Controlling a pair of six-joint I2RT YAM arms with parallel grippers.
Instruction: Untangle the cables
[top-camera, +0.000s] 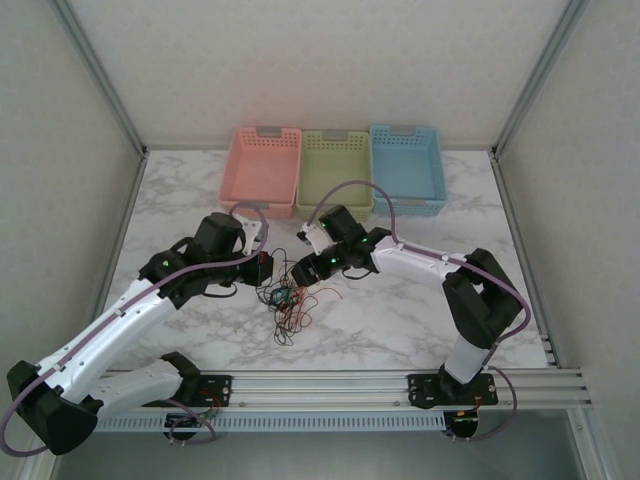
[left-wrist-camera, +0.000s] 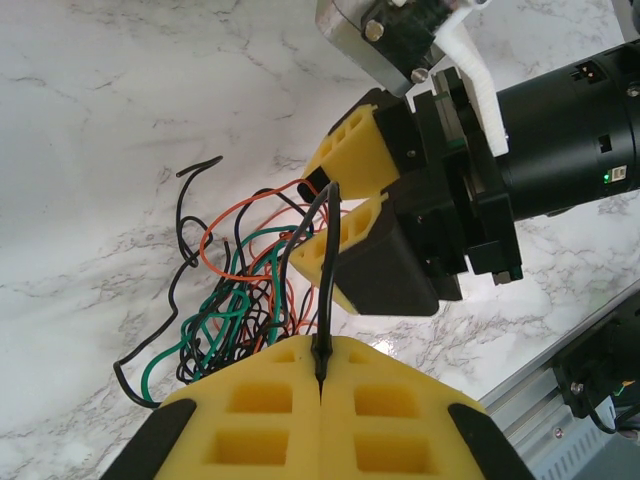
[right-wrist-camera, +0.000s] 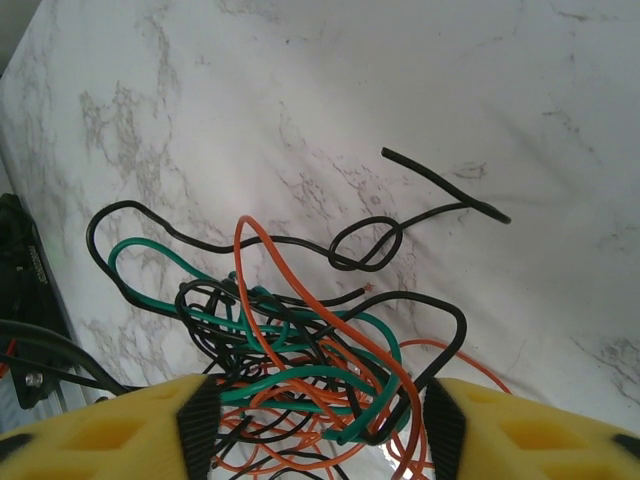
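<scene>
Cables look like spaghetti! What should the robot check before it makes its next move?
1. Grip: the left pincer is shut on one black cable: ok.
2. Other side ready: the right pincer is open, straddling the tangle: ok.
3. Held black cable free of the others: cannot tell; part of it is hidden behind the pincers.
4. Tangle pulled apart: not ok; its wires cross in one bundle on the marble table.
5. Pincers not bumping: ok; close together, with a gap between them.
</scene>
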